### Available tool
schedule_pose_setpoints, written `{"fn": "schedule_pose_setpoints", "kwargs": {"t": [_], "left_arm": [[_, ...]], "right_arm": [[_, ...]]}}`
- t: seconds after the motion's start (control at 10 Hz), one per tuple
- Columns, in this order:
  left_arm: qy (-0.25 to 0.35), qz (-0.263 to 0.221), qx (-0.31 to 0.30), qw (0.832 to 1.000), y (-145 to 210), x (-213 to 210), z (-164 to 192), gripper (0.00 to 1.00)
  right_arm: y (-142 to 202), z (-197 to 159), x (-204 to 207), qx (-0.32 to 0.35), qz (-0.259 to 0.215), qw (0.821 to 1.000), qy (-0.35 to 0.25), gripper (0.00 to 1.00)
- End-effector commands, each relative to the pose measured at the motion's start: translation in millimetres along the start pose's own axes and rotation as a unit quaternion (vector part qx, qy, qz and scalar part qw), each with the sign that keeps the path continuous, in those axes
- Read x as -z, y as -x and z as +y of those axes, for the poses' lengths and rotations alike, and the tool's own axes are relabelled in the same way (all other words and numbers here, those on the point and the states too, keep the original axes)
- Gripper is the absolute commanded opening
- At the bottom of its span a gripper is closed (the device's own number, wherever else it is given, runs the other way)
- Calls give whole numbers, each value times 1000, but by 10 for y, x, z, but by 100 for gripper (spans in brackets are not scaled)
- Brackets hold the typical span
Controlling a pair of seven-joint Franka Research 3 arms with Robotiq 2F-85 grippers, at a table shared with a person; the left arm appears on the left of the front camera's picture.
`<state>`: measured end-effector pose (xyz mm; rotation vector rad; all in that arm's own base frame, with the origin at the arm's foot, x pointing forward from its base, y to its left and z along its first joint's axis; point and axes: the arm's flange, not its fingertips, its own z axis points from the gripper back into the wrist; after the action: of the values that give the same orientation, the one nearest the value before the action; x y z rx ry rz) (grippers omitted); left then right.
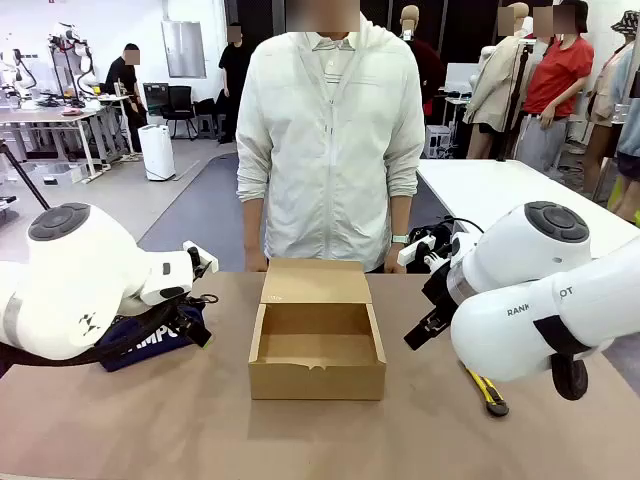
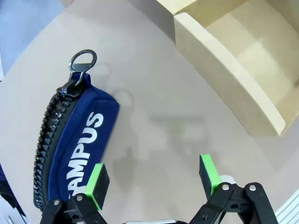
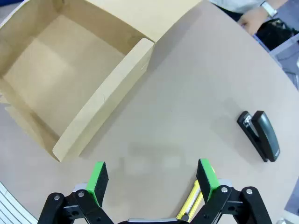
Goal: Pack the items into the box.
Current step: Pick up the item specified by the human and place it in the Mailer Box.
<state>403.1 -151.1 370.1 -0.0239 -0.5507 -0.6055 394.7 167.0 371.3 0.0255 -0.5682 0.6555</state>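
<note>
Currently the left fingers (image 2: 96, 184), released and empty, hang off-centre over the pouch (image 2: 77, 144); centre them across it before closing. Right fingers (image 3: 99, 181), also released, hover by the knife (image 3: 190, 206). Open box (image 1: 316, 378) sits between on the table (image 1: 200, 430); a black stapler (image 3: 259, 135), probably, lies clear of either path.

You're working in a robotics lab, an open hall rather than a home or a shop. Your white left arm (image 1: 70, 280) and right arm (image 1: 540, 290) flank a brown table (image 1: 200, 430). Behind the person (image 1: 330, 150) facing you stretch a grey floor (image 1: 100, 200), a long white table (image 1: 490, 190), benches (image 1: 50, 115) crowded with equipment, a black office chair (image 1: 180, 105) and other people (image 1: 125, 75) standing about.
</note>
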Motion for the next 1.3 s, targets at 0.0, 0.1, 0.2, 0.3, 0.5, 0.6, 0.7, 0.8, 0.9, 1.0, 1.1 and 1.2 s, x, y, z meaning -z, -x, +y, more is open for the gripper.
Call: {"fn": "schedule_pose_setpoints", "kwargs": {"t": [0.0,0.1,0.2,0.3,0.5,0.6,0.7,0.8,0.9,1.0,1.1,1.2], "left_arm": [[0,0,0,1000,-1,-2,0,100],[0,0,0,1000,-1,-2,0,100],[0,0,0,1000,-1,-2,0,100],[0,0,0,1000,-1,-2,0,100],[0,0,0,1000,-1,-2,0,100],[0,0,0,1000,-1,-2,0,100],[0,0,0,1000,-1,-2,0,100],[0,0,0,1000,-1,-2,0,100],[0,0,0,1000,-1,-2,0,100],[0,0,0,1000,-1,-2,0,100],[0,0,0,1000,-1,-2,0,100],[0,0,0,1000,-1,-2,0,100]], "right_arm": [[0,0,0,0,0,1000,0,100],[0,0,0,0,0,1000,0,100],[0,0,0,0,0,1000,0,100],[0,0,0,0,0,1000,0,100],[0,0,0,0,0,1000,0,100],[0,0,0,0,0,1000,0,100],[0,0,0,0,0,1000,0,100],[0,0,0,0,0,1000,0,100],[0,0,0,0,0,1000,0,100],[0,0,0,0,0,1000,0,100],[0,0,0,0,0,1000,0,100],[0,0,0,0,0,1000,0,100]]}}
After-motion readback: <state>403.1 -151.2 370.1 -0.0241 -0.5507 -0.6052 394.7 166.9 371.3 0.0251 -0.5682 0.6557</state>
